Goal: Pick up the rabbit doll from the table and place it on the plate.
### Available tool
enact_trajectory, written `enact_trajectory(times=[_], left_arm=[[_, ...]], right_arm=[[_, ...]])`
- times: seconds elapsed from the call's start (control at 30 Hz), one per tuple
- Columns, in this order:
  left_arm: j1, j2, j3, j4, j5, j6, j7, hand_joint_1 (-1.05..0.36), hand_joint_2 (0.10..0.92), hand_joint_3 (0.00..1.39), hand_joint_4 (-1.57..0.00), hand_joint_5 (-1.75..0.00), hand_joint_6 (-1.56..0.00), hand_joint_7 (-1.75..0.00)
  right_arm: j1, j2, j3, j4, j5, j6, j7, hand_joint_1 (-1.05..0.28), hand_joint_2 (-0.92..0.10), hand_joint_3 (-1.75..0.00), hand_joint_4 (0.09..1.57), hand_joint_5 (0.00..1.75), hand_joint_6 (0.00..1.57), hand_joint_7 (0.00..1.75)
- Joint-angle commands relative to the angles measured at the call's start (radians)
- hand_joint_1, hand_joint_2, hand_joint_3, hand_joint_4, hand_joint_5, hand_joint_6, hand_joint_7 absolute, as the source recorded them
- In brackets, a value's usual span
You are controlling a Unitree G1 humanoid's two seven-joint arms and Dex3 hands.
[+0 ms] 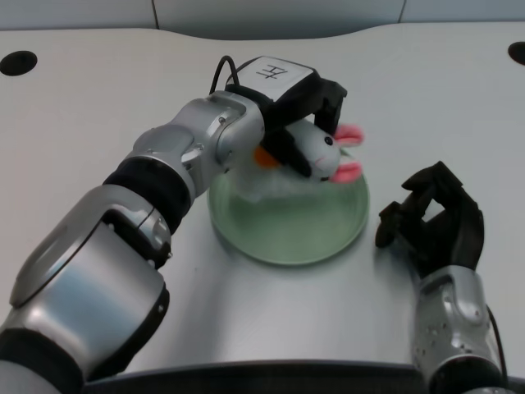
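Head view: the left hand [299,111] is gripping the rabbit doll [321,152], its black fingers [289,150] curling over and under the white body, so the doll is hanging over the far half of the plate [287,238]. Whether the doll is touching the plate's surface cannot be told; the pale lower part of its body is showing against the green just beneath. The doll's pink ears are pointing away from the hand, toward the plate's far right rim, and an orange patch is showing at the end nearest the wrist.

The left forearm [184,156] is reaching in from the plate's near-left side and is covering the plate's left rim. A black cable is looping out of the back of the hand, beyond the plate. The right hand [435,217] is resting just beside the plate's right rim, apart from it, with its fingers curled in loosely.

The white table [98,98] is lying open beyond the plate and to its left. Nearer than the plate, a bare strip is running to the table's near edge. The table's far edge is showing well beyond the plate, with two dark round holes [18,62] near the far corners, one at each side.

Counted: one plate, one rabbit doll, two hands, two holes.
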State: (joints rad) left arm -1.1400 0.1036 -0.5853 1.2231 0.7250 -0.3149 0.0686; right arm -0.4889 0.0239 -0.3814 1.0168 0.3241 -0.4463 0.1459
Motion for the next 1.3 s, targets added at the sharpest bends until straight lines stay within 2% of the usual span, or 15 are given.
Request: enact_trajectory(times=[0.03, 0.07, 0.13, 0.23, 0.27, 0.33, 0.4, 0.47, 0.5, 0.57, 0.67, 0.9, 1.17, 1.2, 1.3], left_arm=[[0.0, -0.004, -0.018, 0.019, 0.018, 0.0, 0.02, -0.11, 0.855, 0.01, -0.89, -1.73, -0.81, -1.51], [0.0, -0.003, -0.028, 0.022, 0.027, 0.002, 0.02, -0.13, 0.849, 0.01, -0.89, -1.71, -0.81, -1.48], [-0.007, 0.0, -0.044, 0.026, 0.043, 0.015, 0.002, -0.22, 0.812, 0.0, -0.93, -1.53, -0.87, -1.17], [-0.016, 0.007, -0.058, 0.031, 0.054, 0.024, -0.021, -0.4, 0.764, 0.0, -1.08, -0.98, -1.1, -0.42], [-0.021, 0.008, -0.059, 0.033, 0.055, 0.029, -0.037, -0.5, 0.789, 0.0, -1.02, -0.72, -1.09, -0.21], [-0.028, 0.01, -0.061, 0.034, 0.054, 0.034, -0.067, -0.57, 0.811, 0.0, -0.99, -0.49, -1.07, -0.07], [-0.03, 0.016, -0.062, 0.03, 0.053, 0.024, -0.088, -0.68, 0.84, 0.0, -0.86, -0.28, -0.89, -0.02], [-0.029, 0.022, -0.064, 0.022, 0.054, 0.01, -0.103, -0.89, 0.882, 0.01, -0.47, -0.07, -0.5, 0.0], [-0.028, 0.024, -0.065, 0.019, 0.055, 0.005, -0.109, -0.93, 0.891, 0.02, -0.4, -0.04, -0.43, 0.0], [-0.031, 0.03, -0.061, 0.013, 0.048, -0.008, -0.133, -1.02, 0.915, 0.07, -0.13, -0.01, -0.22, 0.0], [-0.047, 0.039, -0.039, 0.003, 0.024, -0.022, -0.189, -1.05, 0.92, 0.13, -0.01, 0.0, -0.09, 0.0], [-0.054, 0.061, -0.007, -0.024, -0.01, -0.051, -0.229, -1.05, 0.921, 0.16, 0.0, 0.0, -0.07, 0.0], [-0.029, 0.196, 0.146, -0.136, -0.149, -0.078, -0.266, -1.01, 0.921, 0.12, -0.07, -0.05, -0.14, -0.04], [-0.014, 0.212, 0.169, -0.15, -0.171, -0.085, -0.27, -0.98, 0.921, 0.1, -0.04, -0.23, -0.15, -0.12], [0.042, 0.253, 0.234, -0.19, -0.243, -0.106, -0.287, -0.93, 0.921, 0.09, 0.0, -0.48, -0.17, -0.23]], right_arm=[[0.006, 0.006, -0.003, -0.001, 0.007, 0.0, 0.0, -1.05, -0.24, -1.58, 1.56, 1.48, 1.09, 1.74], [0.006, 0.005, -0.005, 0.003, 0.011, 0.0, 0.009, -1.05, -0.24, -1.58, 1.56, 1.48, 1.09, 1.74], [0.006, 0.005, -0.007, 0.004, 0.013, 0.004, 0.01, -1.05, -0.23, -1.56, 1.56, 1.47, 1.09, 1.74], [0.007, 0.005, -0.008, -0.004, 0.018, 0.014, 0.01, -1.05, -0.24, -1.57, 1.55, 1.47, 1.09, 1.74], [0.006, 0.005, -0.007, -0.006, 0.019, 0.017, 0.009, -1.05, -0.24, -1.58, 1.55, 1.48, 1.1, 1.74], [0.005, 0.004, -0.006, -0.005, 0.02, 0.016, 0.005, -1.05, -0.23, -1.58, 1.55, 1.49, 1.1, 1.75], [0.001, 0.003, -0.006, 0.0, 0.02, 0.013, 0.003, -1.05, -0.23, -1.58, 1.54, 1.49, 1.1, 1.75], [-0.001, 0.002, -0.006, 0.006, 0.021, 0.004, 0.009, -1.05, -0.23, -1.58, 1.54, 1.49, 1.11, 1.74], [-0.003, 0.001, -0.005, 0.01, 0.02, 0.0, 0.011, -1.05, -0.23, -1.58, 1.54, 1.49, 1.12, 1.74], [-0.001, 0.002, -0.003, 0.006, 0.018, 0.005, 0.005, -1.05, -0.24, -1.55, 1.53, 1.5, 1.11, 1.75], [-0.004, -0.003, 0.001, 0.01, 0.009, 0.01, -0.009, -1.05, -0.26, -1.54, 1.53, 1.51, 1.09, 1.75], [-0.006, -0.005, 0.002, 0.015, 0.008, 0.01, -0.006, -1.05, -0.26, -1.54, 1.52, 1.51, 1.08, 1.75], [-0.017, -0.015, 0.002, 0.035, 0.004, 0.008, -0.004, -1.05, -0.27, -1.59, 1.51, 1.52, 1.08, 1.75], [-0.019, -0.015, 0.001, 0.037, 0.003, 0.01, -0.006, -1.05, -0.27, -1.59, 1.51, 1.52, 1.08, 1.75], [-0.027, -0.017, -0.005, 0.047, 0.01, 0.012, 0.004, -1.05, -0.26, -1.59, 1.53, 1.5, 1.1, 1.75]])
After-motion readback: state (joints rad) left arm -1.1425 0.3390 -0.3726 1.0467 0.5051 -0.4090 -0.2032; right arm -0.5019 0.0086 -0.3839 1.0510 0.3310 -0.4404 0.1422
